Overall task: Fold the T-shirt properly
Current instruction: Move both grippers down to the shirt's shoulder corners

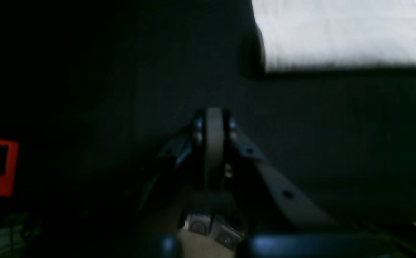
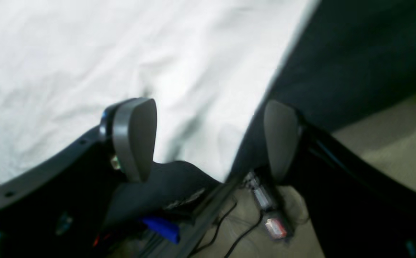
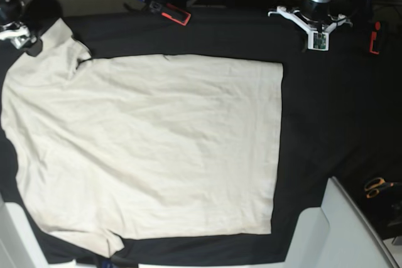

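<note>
The cream T-shirt lies spread flat on the black tablecloth, with its hem toward the right and its sleeves at the left. In the right wrist view my right gripper is open, with its grey pads wide apart above a corner of the T-shirt near the table's edge. Nothing is held between them. My left gripper is shut and empty over bare black cloth, and a corner of the T-shirt lies ahead and to its right. In the base view the right arm's end sits by the top left sleeve.
Orange scissors lie at the right edge. A red-handled tool, a white bracket with a circuit board and a small red object sit along the far edge. Beige floor and cables show past the table's edge.
</note>
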`<state>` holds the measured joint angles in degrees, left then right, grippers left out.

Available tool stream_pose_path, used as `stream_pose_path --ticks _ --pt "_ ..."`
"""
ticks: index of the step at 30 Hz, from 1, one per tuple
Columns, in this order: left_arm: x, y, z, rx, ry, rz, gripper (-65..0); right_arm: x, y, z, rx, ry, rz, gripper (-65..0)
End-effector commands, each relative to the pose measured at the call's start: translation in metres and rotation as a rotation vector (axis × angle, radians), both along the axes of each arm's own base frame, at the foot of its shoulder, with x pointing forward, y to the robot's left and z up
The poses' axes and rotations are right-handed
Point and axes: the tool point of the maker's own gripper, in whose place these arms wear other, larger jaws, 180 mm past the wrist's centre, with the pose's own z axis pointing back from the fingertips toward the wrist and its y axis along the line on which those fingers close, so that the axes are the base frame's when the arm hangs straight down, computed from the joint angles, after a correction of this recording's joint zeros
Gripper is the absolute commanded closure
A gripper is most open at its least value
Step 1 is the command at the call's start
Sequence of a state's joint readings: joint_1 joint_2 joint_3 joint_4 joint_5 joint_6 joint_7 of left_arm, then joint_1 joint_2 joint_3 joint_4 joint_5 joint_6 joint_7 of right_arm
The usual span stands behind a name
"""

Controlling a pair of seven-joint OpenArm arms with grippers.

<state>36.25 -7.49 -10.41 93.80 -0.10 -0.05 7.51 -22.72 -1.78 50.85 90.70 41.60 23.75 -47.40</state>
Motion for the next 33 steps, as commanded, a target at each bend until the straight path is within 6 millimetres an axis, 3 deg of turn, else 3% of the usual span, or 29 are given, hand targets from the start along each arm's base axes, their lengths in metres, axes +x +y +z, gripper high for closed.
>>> stream_pose_path --ticks 1,10,23,25,29,33 --pt "0.000 0.003 0.004 0.011 -0.017 -0.002 0.0 -0.002 -0.003 0.000 0.005 -0.002 -0.003 -43.2" --pt "-0.001 0.002 0.003 0.007 -0.017 0.001 0.0 -0.018 0.004 -0.032 0.097 0.073 -0.029 -43.2" --pt "-0.001 0.002 0.003 0.007 -0.015 0.002 0.0 -0.002 0.033 -0.042 0.145 0.083 0.071 -42.8" --pt "-0.001 0.002 0.003 0.007 -0.015 0.002 0.0 0.000 0.034 -0.042 0.148 0.080 0.073 -37.8" --pt "-0.001 0.002 0.003 0.007 -0.015 0.002 0.0 0.002 0.034 -0.041 0.149 0.077 0.074 -22.1" --pt "0.000 0.002 0.003 0.007 -0.018 0.002 0.0 0.004 0.035 -0.041 0.149 0.074 0.076 -13.1"
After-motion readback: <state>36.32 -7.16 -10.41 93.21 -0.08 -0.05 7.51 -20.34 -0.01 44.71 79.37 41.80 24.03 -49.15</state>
